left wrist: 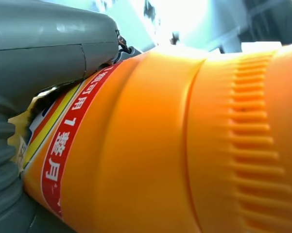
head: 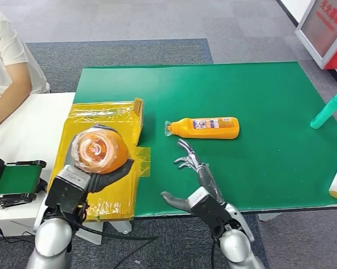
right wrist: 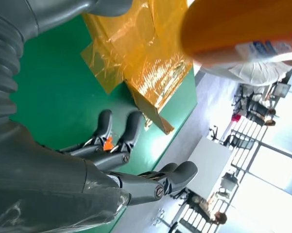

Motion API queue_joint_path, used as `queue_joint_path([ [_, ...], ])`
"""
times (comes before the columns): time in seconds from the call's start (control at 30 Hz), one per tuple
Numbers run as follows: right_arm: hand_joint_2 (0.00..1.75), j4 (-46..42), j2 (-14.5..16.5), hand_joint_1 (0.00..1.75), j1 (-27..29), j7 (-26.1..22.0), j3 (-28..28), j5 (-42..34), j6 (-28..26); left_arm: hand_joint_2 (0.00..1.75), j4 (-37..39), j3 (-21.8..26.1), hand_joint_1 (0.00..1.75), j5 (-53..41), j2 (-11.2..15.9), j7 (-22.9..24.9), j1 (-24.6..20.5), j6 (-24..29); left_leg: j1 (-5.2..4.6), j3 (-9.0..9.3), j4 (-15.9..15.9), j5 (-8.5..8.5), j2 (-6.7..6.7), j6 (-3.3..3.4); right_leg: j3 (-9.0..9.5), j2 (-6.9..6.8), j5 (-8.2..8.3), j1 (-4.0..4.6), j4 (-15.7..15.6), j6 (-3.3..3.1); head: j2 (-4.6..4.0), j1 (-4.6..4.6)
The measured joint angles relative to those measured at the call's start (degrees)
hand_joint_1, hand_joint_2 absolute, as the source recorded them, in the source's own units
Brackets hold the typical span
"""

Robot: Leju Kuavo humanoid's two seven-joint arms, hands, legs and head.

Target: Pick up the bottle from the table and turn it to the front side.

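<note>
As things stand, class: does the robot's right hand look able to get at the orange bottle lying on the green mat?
Probably yes. The right hand is open and holds nothing, its fingers pointing toward the lying orange bottle, with bare green mat between them and nothing in the way.

Grey carpet floor (head: pixel 158 22); white side table (head: pixel 31 129).

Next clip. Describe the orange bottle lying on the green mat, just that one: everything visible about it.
The orange bottle lies on its side on the green mat, cap end toward the yellow box. It looks like glossy plastic, with a clear cap over its nozzle and a blue, white and red label facing up along its body. Nothing touches it but the mat. The right hand is just in front of it, fingers spread, not in contact. The label text is too small to read.
</note>
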Motion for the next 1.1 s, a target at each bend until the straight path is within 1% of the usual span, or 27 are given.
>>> queue_joint_path([
  [0.13, 1.75, -3.5, 0.0, 0.0, 1.3, -0.1, -1.8, 0.4, -0.1, 1.75, -1.7, 3.8, 1.75, -7.6, 0.0, 2.9, -0.7, -0.6, 0.0, 0.0, 0.0, 0.0, 0.0, 0.0, 0.0, 0.0, 0.0, -0.02, 0.0, 0.0, 0.0, -0.01],
  [0.23, 1.75, -6.9, 0.0, 0.0, 2.4, -0.4, -3.2, 1.2, -0.4, 1.75, -2.1, 5.8, 1.75, -14.3, 0.0, 4.3, -0.9, -0.4, -0.01, 0.0, 0.0, -0.01, 0.0, 0.0, -0.01, 0.0, 0.0, -0.02, 0.0, 0.01, 0.0, -0.01],
  [0.33, 1.75, -9.8, 0.0, 0.0, 3.2, -0.5, -4.4, 1.5, -0.4, 1.75, -2.1, 6.8, 1.75, -21.1, 0.0, 5.6, -1.5, 0.2, -0.01, 0.0, 0.0, -0.01, 0.0, 0.01, -0.01, 0.01, 0.0, -0.02, 0.0, 0.01, 0.0, -0.01],
  [0.43, 1.75, -11.9, 0.1, 0.0, 3.7, -0.6, -5.2, 1.7, -0.5, 1.75, -2.1, 7.4, 1.75, -25.1, 0.1, 6.4, -2.0, 0.2, -0.01, 0.0, 0.0, -0.01, 0.0, 0.0, -0.02, 0.01, 0.0, -0.02, 0.0, 0.0, 0.0, -0.02],
  [0.53, 1.75, -13.7, 0.1, 0.0, 4.0, -1.4, -5.8, 2.5, -0.5, 1.75, -1.9, 7.5, 1.75, -32.6, 0.8, 7.2, -2.9, -1.7, -0.01, -0.01, 0.0, -0.01, 0.0, 0.0, -0.04, 0.01, 0.0, -0.02, 0.0, 0.0, 0.0, -0.01],
  [0.6, 1.75, -15.0, 0.1, 0.0, 4.1, -2.2, -6.3, 3.7, -0.5, 1.75, -0.9, 7.5, 1.75, -36.4, 1.8, 7.4, -4.0, -3.5, -0.01, 0.0, 0.0, 0.0, 0.0, -0.01, -0.04, 0.01, 0.0, -0.01, 0.0, 0.0, 0.0, -0.01],
  [0.7, 1.75, -17.1, 0.1, 0.0, 3.9, -3.4, -7.0, 6.2, -0.6, 1.75, 3.2, 7.5, 1.75, -40.5, 4.1, 7.9, -6.5, -5.8, -0.01, 0.0, 0.0, 0.03, 0.0, -0.05, -0.06, 0.01, 0.05, -0.01, 0.0, -0.06, 0.0, 0.0],
  [0.83, 1.75, -19.2, 0.1, 0.0, 3.2, -4.4, -7.8, 7.6, -0.6, 1.75, 10.9, 7.4, 1.75, -47.7, 7.8, 9.3, -10.3, -6.6, 0.0, -0.01, 0.0, 0.1, 0.01, -0.09, -0.1, 0.05, 0.13, 0.0, 0.0, -0.11, 0.01, -0.01],
  [1.0, 1.75, -20.5, 0.0, 0.0, 2.5, -4.8, -7.9, 7.7, -0.3, 1.75, 19.3, 7.5, 1.75, -52.1, 10.0, 10.1, -13.2, -7.0, -0.01, -0.04, 0.0, 0.12, 0.02, -0.06, -0.12, 0.05, 0.15, 0.0, 0.0, -0.09, 0.01, 0.0],
  [1.1, 1.75, -20.7, 0.0, 0.0, 2.2, -5.1, -7.9, 7.6, 0.1, 1.75, 24.7, 7.8, 1.75, -54.3, 10.9, 9.3, -14.5, -7.0, -0.01, -0.05, 0.0, 0.12, 0.02, -0.06, -0.13, 0.05, 0.16, -0.01, 0.0, -0.08, 0.0, -0.01],
])
